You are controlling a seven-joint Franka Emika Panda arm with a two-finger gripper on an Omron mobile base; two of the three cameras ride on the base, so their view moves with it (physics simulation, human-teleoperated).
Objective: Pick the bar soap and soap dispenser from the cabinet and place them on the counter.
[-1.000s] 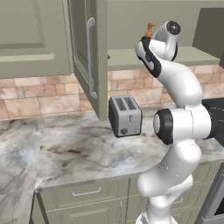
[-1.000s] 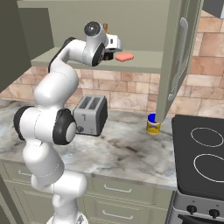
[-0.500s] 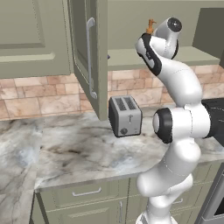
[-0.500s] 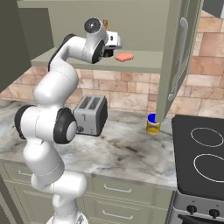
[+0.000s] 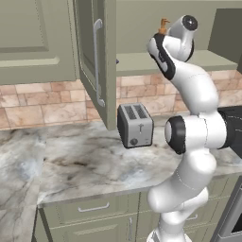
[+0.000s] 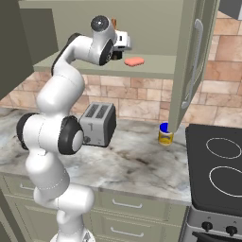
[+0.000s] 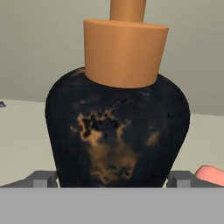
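I'm watching the soap dispenser (image 7: 118,131) held upright off the cabinet (image 6: 156,71) shelf, its black body bulging between my gripper (image 7: 113,178) finger tips (image 7: 43,178), which are closed on either side of it and gripping it. Over the last second the arm has been rising, lifting the bottle with it. I'm reading that as the lift under way and the carry out of the cabinet coming next. The bar soap (image 6: 134,61) is lying flat on the same shelf, just beside the hand, untouched. Below, the worktop (image 6: 142,165) is carrying a toaster (image 6: 98,124) and a yellow jar (image 6: 164,134), and neither soap item is down there yet.
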